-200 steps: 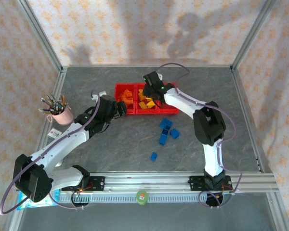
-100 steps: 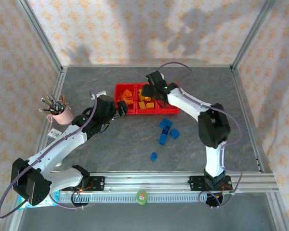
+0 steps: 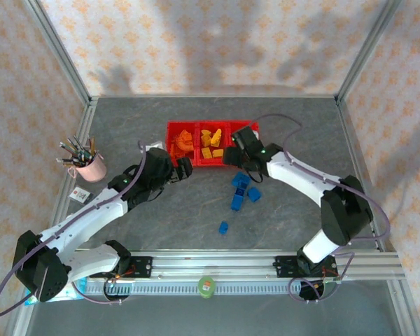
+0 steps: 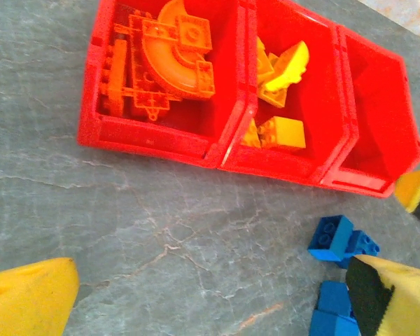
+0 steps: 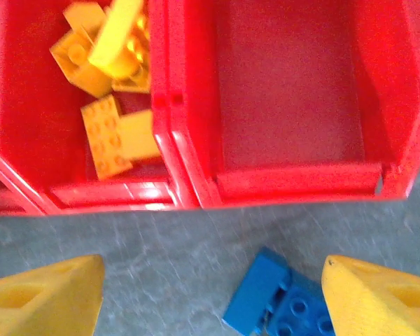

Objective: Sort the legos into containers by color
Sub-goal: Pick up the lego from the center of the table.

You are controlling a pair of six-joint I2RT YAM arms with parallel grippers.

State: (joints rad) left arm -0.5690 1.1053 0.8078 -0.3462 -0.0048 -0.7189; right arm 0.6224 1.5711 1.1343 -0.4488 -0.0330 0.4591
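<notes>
**Top external view.** Three bright red square plastic bins [image 3: 196, 124] stand joined in one row on the grey stone-patterned table [image 3: 126, 126], toward its far side. The left bin holds orange plastic bricks [image 3: 183, 140]. The middle bin holds yellow plastic bricks [image 3: 211, 143]. Small blue plastic bricks [image 3: 241, 180] lie loose on the table just in front of the right bin. Most form a close cluster, and one lies apart, nearer the arm bases. The left gripper [image 3: 183, 170] hangs at the front of the left bin. The right gripper [image 3: 231, 155] hangs at the front edge of the row, near the wall between the middle and right bins. A pink cup of pens [image 3: 91, 168] stands near the table's left edge, well apart from the bins.

**Left wrist view.** The orange pieces include a curved quarter-ring set among flat studded plates. The yellow pieces are blocky, and one is a brighter sloped shape. The right bin shows a bare red floor. Two blue bricks lie touching below it, with more at the lower edge. The left gripper's yellow fingertips [image 4: 28, 294] stand spread wide, with only table between them.

**Right wrist view.** Studded yellow bricks lie piled in the middle bin, beside the bare right bin. Two blue bricks lie together on the table just before the bins. The right gripper's yellow fingertips [image 5: 42, 301] are spread wide, gripping nothing.
</notes>
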